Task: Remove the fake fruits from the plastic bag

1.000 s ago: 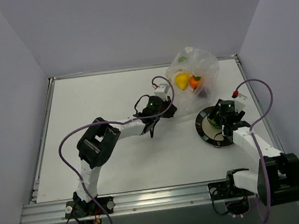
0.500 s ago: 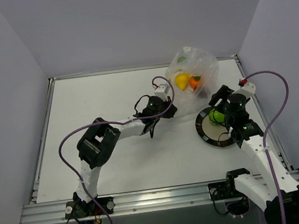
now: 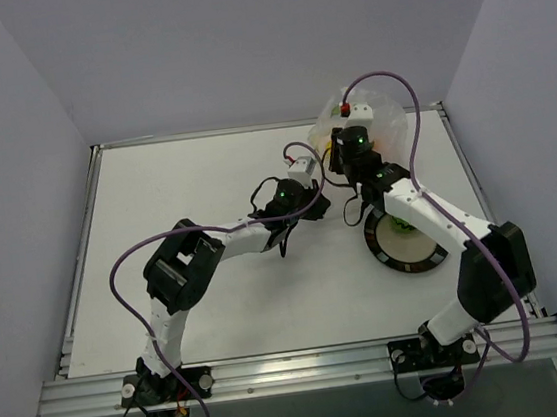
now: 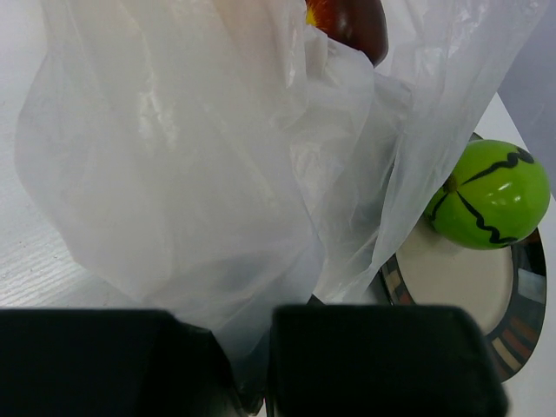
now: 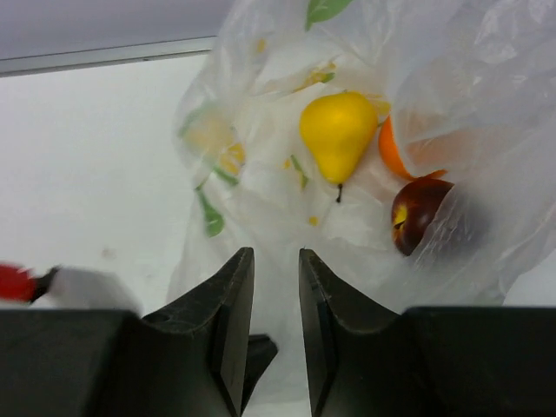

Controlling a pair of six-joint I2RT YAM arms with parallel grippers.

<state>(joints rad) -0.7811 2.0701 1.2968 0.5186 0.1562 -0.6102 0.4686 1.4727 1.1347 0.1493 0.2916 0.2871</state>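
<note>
**Top view.** I see the left gripper (image 3: 305, 205) at the near-left edge of the clear crinkly plastic bag (image 3: 381, 121). The bag lies at the far right of the white table (image 3: 175, 180). The right gripper (image 3: 346, 166) hangs over the bag's left side. The round black-rimmed plate (image 3: 407, 260) sits on the near side of the bag, partly under the right arm.

**Left wrist view.** The jaws are clenched on a fold of the bag film. The bright green plastic fruit with black lines (image 4: 491, 195) rests on the plate, outside the bag and against its film. The dark red glossy fruit (image 4: 354, 22) shows at the top edge, inside the bag.

**Right wrist view.** The jaws stand close together with a narrow slit between them. I cannot tell whether any film is caught there. Beyond the fingertips, inside the bag, lie the yellow pear-shaped fruit (image 5: 337, 130), the orange fruit (image 5: 393, 149) just right of it, and the dark red one nearer the camera.
</note>
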